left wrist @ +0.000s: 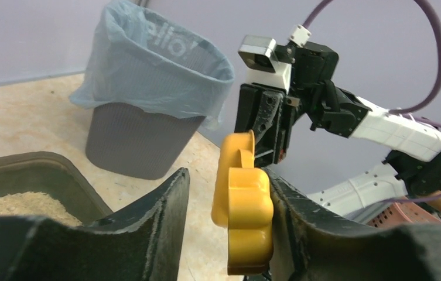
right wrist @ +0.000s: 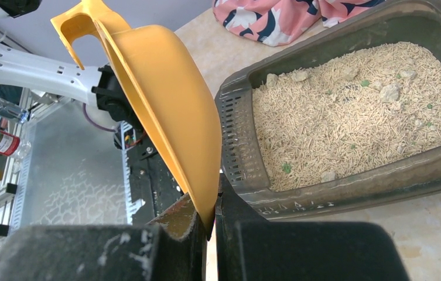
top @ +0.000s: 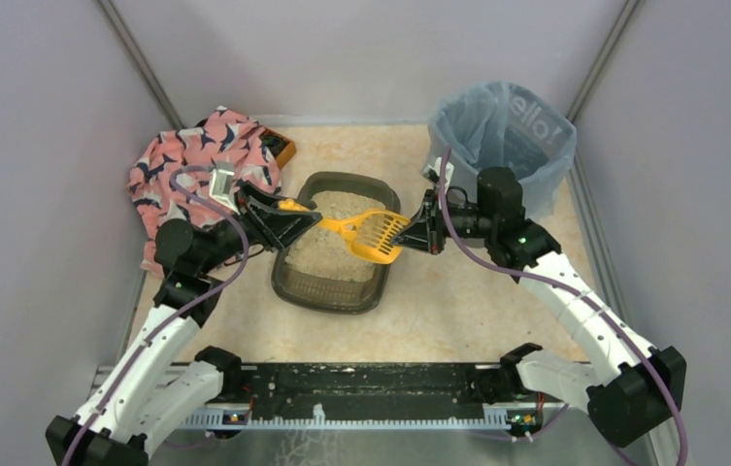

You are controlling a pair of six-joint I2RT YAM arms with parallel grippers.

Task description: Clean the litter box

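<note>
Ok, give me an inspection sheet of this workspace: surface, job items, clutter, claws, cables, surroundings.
Surface: beige mottled table.
Job's things: litter box holds pale pellets with clumps and green bits; yellow scoop held over its right side.
Clutter: pink patterned cloth back left; orange object partly hidden beside it.
Grippers: left claw open around the scoop's handle, gap on one side; right claw shut on the scoop's front rim.
Cables: purple cable loops along each arm.
Surroundings: pale walls; grey bin with blue bag, back right.
</note>
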